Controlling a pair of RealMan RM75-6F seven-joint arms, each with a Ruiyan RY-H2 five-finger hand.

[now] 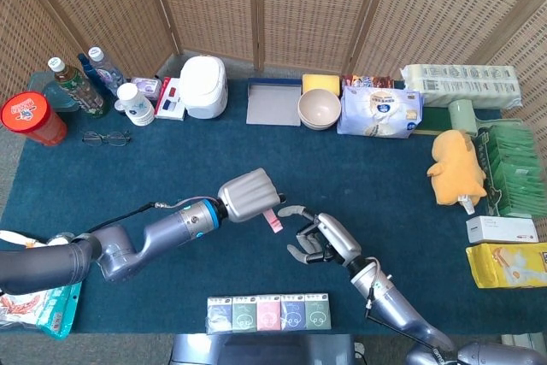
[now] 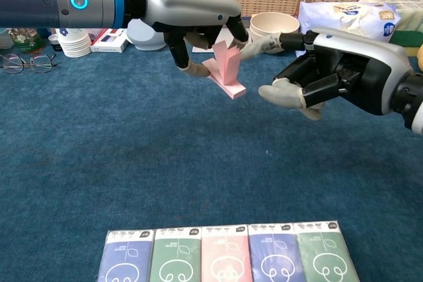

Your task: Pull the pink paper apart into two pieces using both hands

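The pink paper (image 2: 228, 70) is a small folded sheet, its lower corner well above the blue cloth and its upper part standing up. My left hand (image 2: 188, 14) comes in from the left and pinches its upper part from above. From the right, my right hand (image 2: 330, 74) stretches one finger (image 2: 261, 44) to the paper's top edge, beside the left fingertips. Its other fingers stay apart, off the paper to the right. In the head view the paper (image 1: 273, 220) shows as a small pink strip between the left hand (image 1: 249, 194) and the right hand (image 1: 320, 238).
A row of tissue packs (image 1: 269, 312) lies at the near table edge. Along the back stand bottles (image 1: 77, 83), a red canister (image 1: 31, 117), a white cooker (image 1: 203, 85), a bowl (image 1: 319, 108) and wipes. Glasses (image 1: 106, 137) lie at left, a yellow plush (image 1: 457, 167) and boxes at right.
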